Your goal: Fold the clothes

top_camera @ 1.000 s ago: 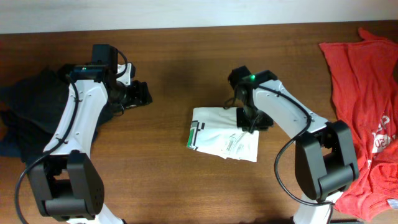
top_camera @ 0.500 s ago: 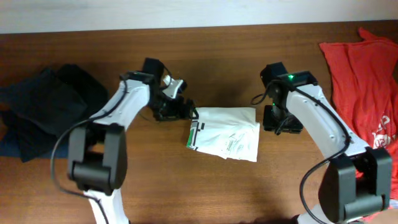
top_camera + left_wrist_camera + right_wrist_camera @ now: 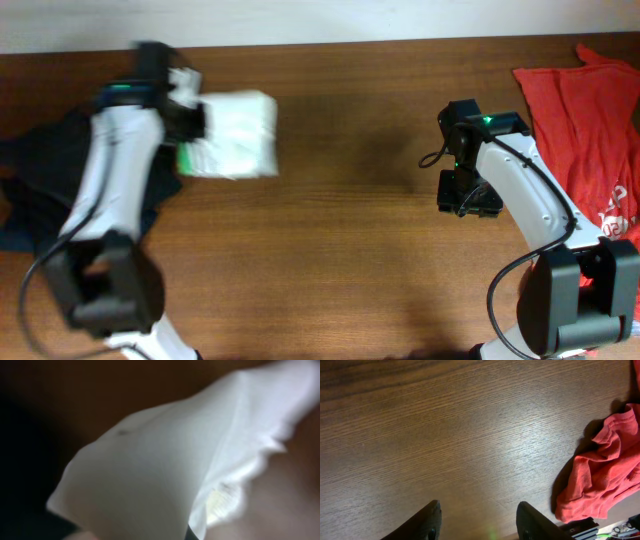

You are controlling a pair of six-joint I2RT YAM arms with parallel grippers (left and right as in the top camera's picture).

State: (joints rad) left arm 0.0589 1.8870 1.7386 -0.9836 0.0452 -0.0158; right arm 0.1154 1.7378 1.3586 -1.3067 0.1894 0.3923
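Note:
The clothes, a white T-shirt point(image 3: 235, 135) folded into a small square, hang blurred above the table's back left. My left gripper point(image 3: 195, 125) is shut on the shirt's left edge, next to the dark garments. In the left wrist view the white fabric point(image 3: 150, 475) fills most of the frame and hides the fingers. My right gripper point(image 3: 462, 195) stands open over bare wood at the right. In the right wrist view nothing lies between the two dark fingers of this gripper point(image 3: 479, 507).
A red T-shirt point(image 3: 585, 150) with white print lies crumpled along the right edge, its bunched corner point(image 3: 600, 475) close to my right gripper. A heap of black and navy garments point(image 3: 40, 190) lies at the far left under my left arm. The wooden table point(image 3: 340, 260) spans the view.
My left gripper has shut on the folded white shirt and swept it from the table's middle to the back left. My right arm has risen and moved to the right, and its jaws have opened wider.

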